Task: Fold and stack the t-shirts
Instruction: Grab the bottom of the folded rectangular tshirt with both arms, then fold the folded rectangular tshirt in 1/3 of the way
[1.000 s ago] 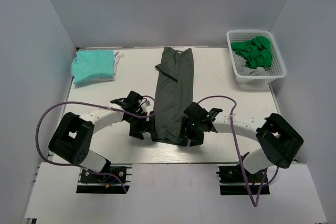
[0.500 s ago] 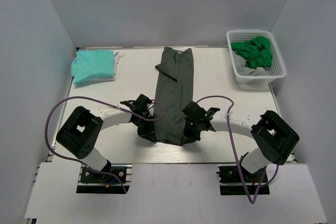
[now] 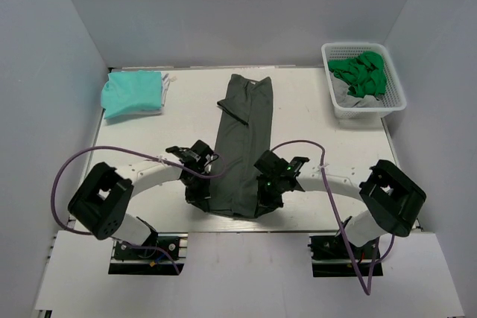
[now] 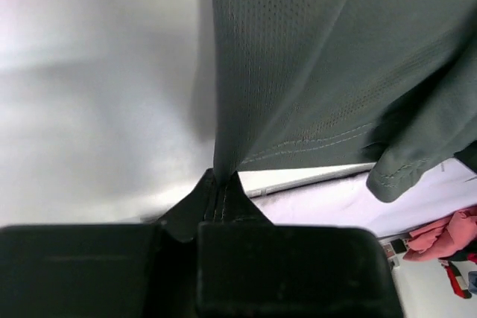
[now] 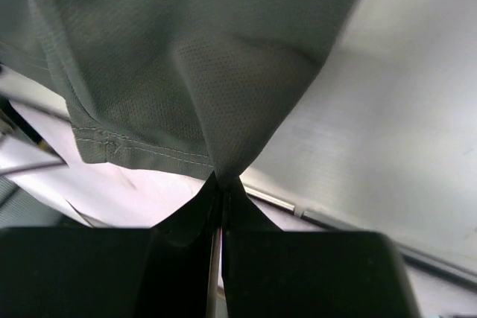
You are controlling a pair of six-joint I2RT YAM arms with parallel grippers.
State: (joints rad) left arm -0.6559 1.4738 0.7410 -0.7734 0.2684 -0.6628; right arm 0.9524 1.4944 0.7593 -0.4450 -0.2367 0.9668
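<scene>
A dark grey-green t-shirt [image 3: 242, 139], folded into a long strip, runs down the middle of the table. My left gripper [image 3: 197, 193] is shut on the left corner of its near hem, the cloth [image 4: 298, 57] pinched between the fingertips [image 4: 221, 179]. At the right corner my right gripper [image 3: 266, 197] is shut on the same hem, with the fabric [image 5: 223, 65] rising from its tips [image 5: 221, 181]. The near end is held close to the table. A folded mint-teal t-shirt [image 3: 133, 92] lies at the back left. Bright green [image 3: 361, 72] and pale grey [image 3: 344, 93] t-shirts fill the basket.
A white mesh basket [image 3: 395, 88] stands at the back right corner. Grey walls close in the table on three sides. Purple cables loop from both arms. The table's near edge [image 3: 246, 230] runs just on my side of the grippers.
Both grippers have closed on the near hem corners of the dark shirt. They moved toward the near edge, and the shirt slid a little toward me.
</scene>
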